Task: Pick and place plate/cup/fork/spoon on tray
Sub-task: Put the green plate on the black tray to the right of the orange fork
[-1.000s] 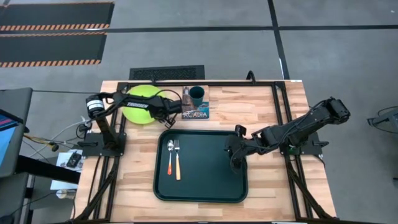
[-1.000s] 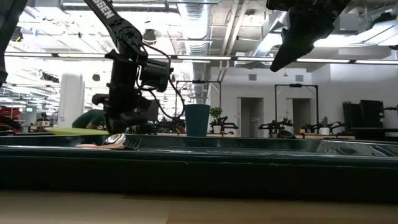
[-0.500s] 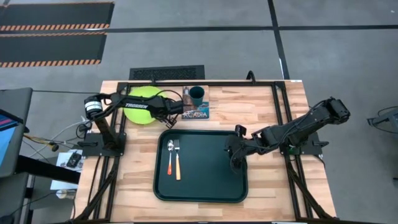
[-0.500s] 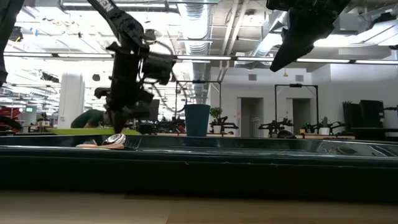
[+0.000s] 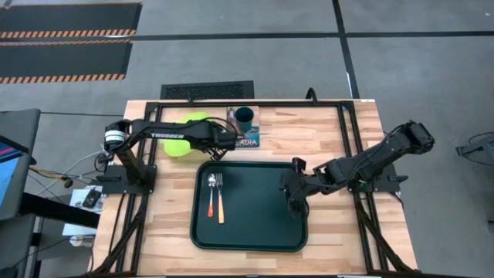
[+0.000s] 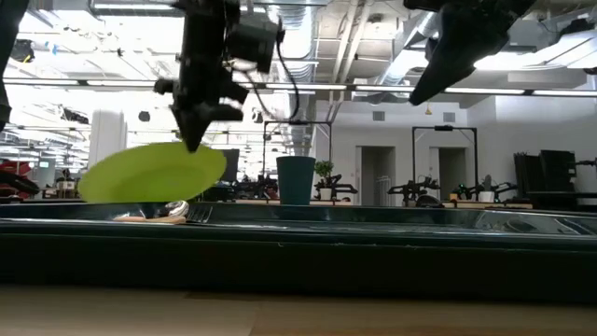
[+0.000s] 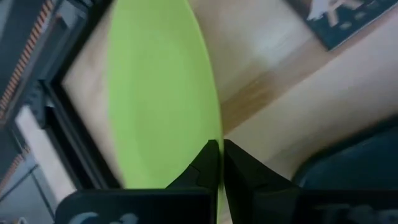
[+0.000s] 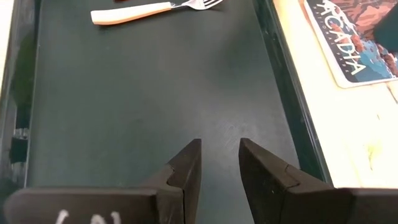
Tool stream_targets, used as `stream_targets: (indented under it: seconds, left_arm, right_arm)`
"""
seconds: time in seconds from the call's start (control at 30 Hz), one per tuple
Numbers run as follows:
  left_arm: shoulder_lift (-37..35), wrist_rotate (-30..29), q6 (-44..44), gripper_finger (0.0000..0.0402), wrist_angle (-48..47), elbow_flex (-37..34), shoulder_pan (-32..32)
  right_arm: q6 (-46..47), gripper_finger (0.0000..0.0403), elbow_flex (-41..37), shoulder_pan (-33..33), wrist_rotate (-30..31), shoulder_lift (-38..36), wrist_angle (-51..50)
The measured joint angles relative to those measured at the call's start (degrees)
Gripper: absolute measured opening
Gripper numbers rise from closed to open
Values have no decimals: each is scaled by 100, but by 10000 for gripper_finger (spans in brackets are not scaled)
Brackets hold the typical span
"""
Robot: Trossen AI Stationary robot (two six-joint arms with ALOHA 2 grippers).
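Tray [image 5: 255, 232] sits on the counter [image 5: 324, 131] and serves as the landmark; its middle and right portion is bare. Plate [image 5: 187, 136] not placed: it is off the counter, tilted, just beyond the tray's far-left corner, pinched at the rim by the left gripper [image 5: 224, 142], fingers [image 7: 211, 163] clamped on its edge. Judgement: plate is mid-transfer, next comes carrying it over the tray and setting it down. Cup [image 5: 244, 117] not placed: it stands upright beyond the tray's far edge, on the Acadia book [image 5: 245, 139], untouched. Fork [image 5: 220, 199] and spoon [image 5: 211, 194] are done: both lie side by side inside the tray's left part, spoon to the left of the fork. Right gripper [image 5: 293, 202] waits over the tray's right edge, fingers [image 8: 185, 163] slightly parted, holding nothing. Roughly half complete: two of four items on the tray, plate in hand, cup left.
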Motion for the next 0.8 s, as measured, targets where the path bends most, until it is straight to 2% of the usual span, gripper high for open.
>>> stream_targets:
  seconds: [0.3, 0.43, 0.67, 0.8]
  left_arm:
    - [0, -661, -498, 1, -1310, 1369, -647]
    - [0, -716, -779, 1, -1610, 1894, -981]
    - [0, -460, -1010, 0, -1324, 2542, -2032]
    - [4, -547, -1068, 0, -629, 2661, -2705]
  right_arm:
    - [320, 133, 0, 404, 0, -11, -2]
    - [746, 133, 0, 738, -6, -11, -84]
    - [1782, 134, 0, 1795, -39, -15, -539]
    - [2483, 134, 0, 2517, -19, -17, -564]
